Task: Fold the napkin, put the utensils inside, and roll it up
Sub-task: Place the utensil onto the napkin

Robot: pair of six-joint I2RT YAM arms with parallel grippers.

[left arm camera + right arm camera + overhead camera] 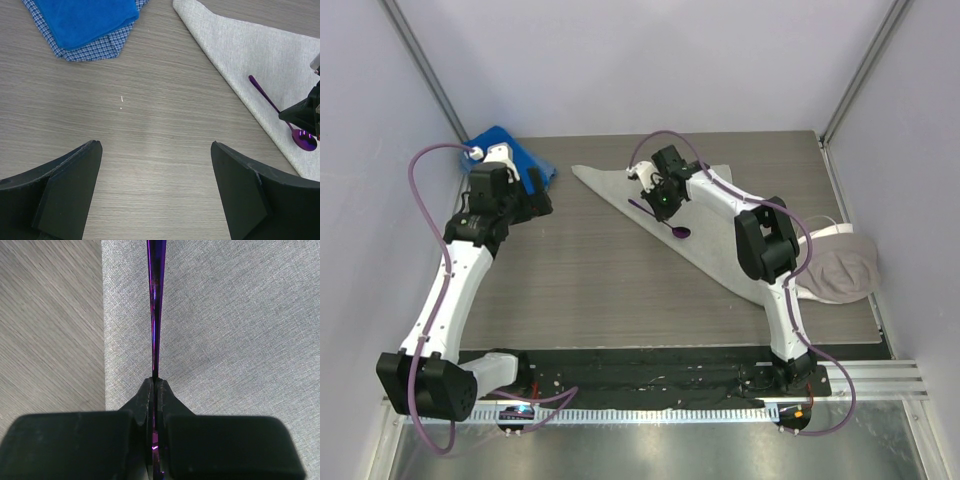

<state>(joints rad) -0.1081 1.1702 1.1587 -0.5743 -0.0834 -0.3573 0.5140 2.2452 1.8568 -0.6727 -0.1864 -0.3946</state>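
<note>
- R end effector (155, 382) — jaws closed on the slim dark purple metal spoon (156, 305), pinching its thin handle. The handle runs straight out ahead of the fingertips.
- Spoon is over the light grey thin cloth napkin (712, 248), which is folded to a triangle on the wood-grain desk (590, 290). It's just inside the napkin's long edge, approx. parallel to it. Can't tell if the round head touches the cloth.
- L end effector (155, 147) — jaws wide apart, above bare desk btwn the bright blue towel (85, 20) and the napkin, well apart from the spoon.
- Beige-grey cloth (845, 270) lies just beside the napkin's near-right corner.
</note>
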